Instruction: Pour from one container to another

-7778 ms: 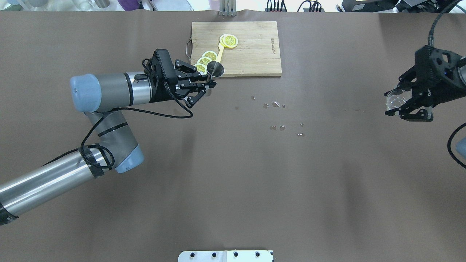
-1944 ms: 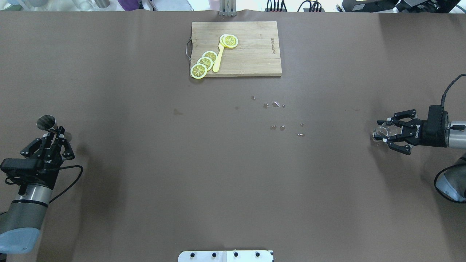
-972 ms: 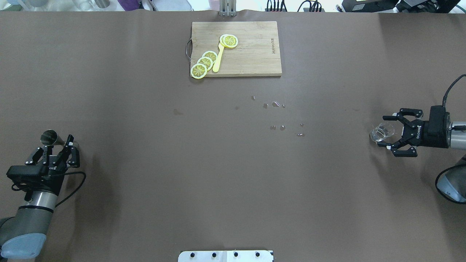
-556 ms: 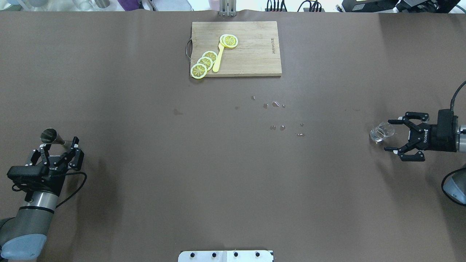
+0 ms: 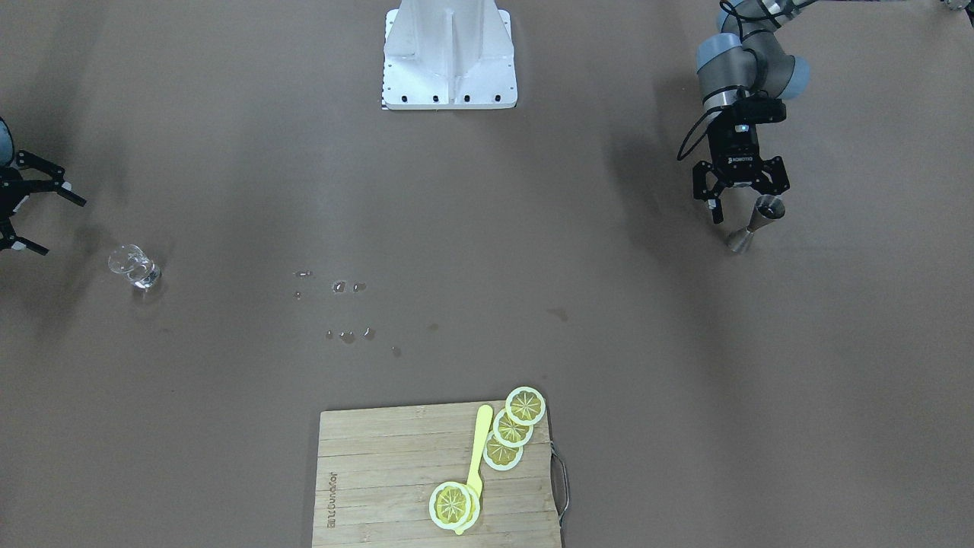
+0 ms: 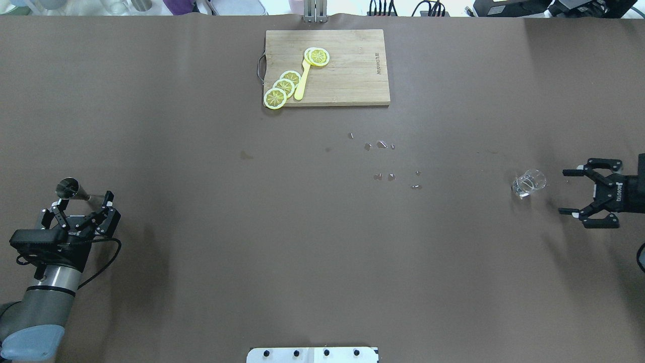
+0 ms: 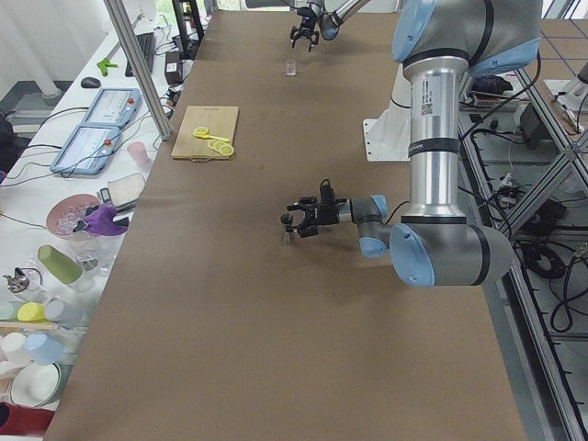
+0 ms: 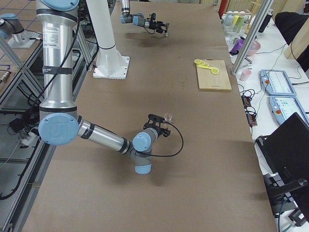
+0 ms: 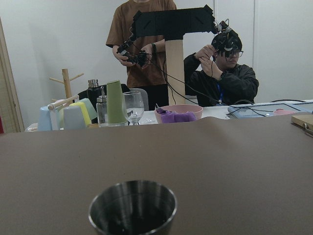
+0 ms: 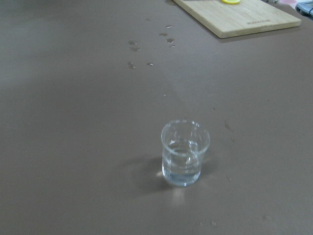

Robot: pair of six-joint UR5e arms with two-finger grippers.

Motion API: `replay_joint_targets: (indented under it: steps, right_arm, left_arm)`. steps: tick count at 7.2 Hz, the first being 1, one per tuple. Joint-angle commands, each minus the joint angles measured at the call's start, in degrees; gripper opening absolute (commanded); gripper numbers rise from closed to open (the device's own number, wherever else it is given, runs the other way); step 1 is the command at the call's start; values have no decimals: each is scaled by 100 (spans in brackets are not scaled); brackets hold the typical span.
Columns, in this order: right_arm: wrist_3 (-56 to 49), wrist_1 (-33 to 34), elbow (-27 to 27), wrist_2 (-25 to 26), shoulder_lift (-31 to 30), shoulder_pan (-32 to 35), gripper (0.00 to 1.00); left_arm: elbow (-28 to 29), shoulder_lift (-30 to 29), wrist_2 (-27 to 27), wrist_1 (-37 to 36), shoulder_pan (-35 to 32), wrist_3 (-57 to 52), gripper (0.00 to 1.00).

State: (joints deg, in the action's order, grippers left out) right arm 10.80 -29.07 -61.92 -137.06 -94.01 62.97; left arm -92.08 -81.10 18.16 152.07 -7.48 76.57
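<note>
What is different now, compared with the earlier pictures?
The left gripper carried the jigger from near the cutting board to the table's left end, set it down and opened. The right gripper set the glass down, opened and drew back from it. Cutting board, lemon slices and drops stayed in place.

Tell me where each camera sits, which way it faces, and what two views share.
Front-facing: across the table, looking steeply down; shows robot base, left claw, right claw.
Overhead: behind the robot, looking forward and down; both claws.
Exterior left: table's left end, looking along it; left arm nearest.
Exterior right: opposite end; right arm nearest.
Left wrist: low, facing the jigger; no claw visible.
Right wrist: tilted down at the glass; no claw visible.
Shared: front-facing and overhead both show the cutting board.
</note>
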Motion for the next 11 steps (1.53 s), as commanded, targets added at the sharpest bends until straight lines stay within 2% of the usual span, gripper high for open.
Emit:
replay_joint_targets:
  steps: [1,3,5,6,7,9,11]
  right_arm:
    - [-16,321,-39,-741,-502,932,100]
    - [-60,1162,-22,-1181,-705,1505,100]
    - [-86,1963,-13,-938,-1126,1674,100]
    - [-87,2123,-22,-502,-1232,1762,100]
    - [-87,2647,-65,-323,-1216,1893,100]
    - [-95,4515,-774,-321,-1225,2122,100]
    - [-95,6045,-1293,-356,-1251,2175,100]
  left_arm:
    - [-388,504,12,24,10,-11,98]
    - [-661,787,21,130,10,-28,98]
    - [-1284,981,380,139,10,-562,98]
    - [-1539,982,512,165,1,-1025,98]
    - [-1663,955,792,444,-42,-1552,98]
    - [-2023,772,1520,684,-357,-2485,98]
    - [-2008,-208,2198,579,-910,-3380,97]
